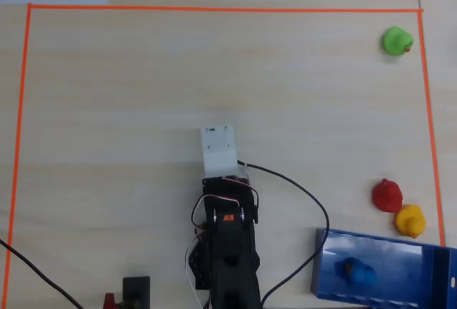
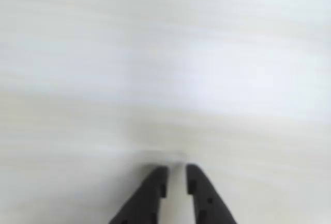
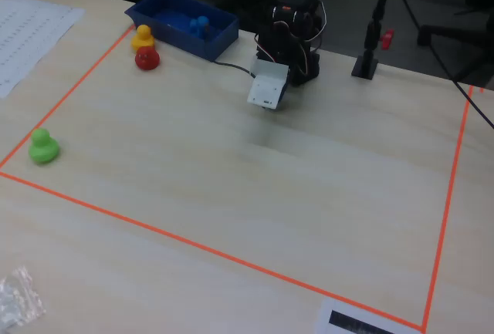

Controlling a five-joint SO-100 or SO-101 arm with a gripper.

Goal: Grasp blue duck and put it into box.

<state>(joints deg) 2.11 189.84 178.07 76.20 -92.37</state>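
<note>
Jaws nearly pressed together, gripper [image 2: 176,175] empty; royal-blue rounded blue duck [image 1: 357,272] sits inside the box [image 1: 323,266]

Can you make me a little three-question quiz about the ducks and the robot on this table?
1. True or false: the blue duck already sits inside the box.
2. Which duck touches the red duck? A green duck B yellow duck C none
3. Fill in: in the wrist view the gripper holds ____.

Key: 1 true; 2 B; 3 nothing, its fingers are nearly together and empty.
</note>
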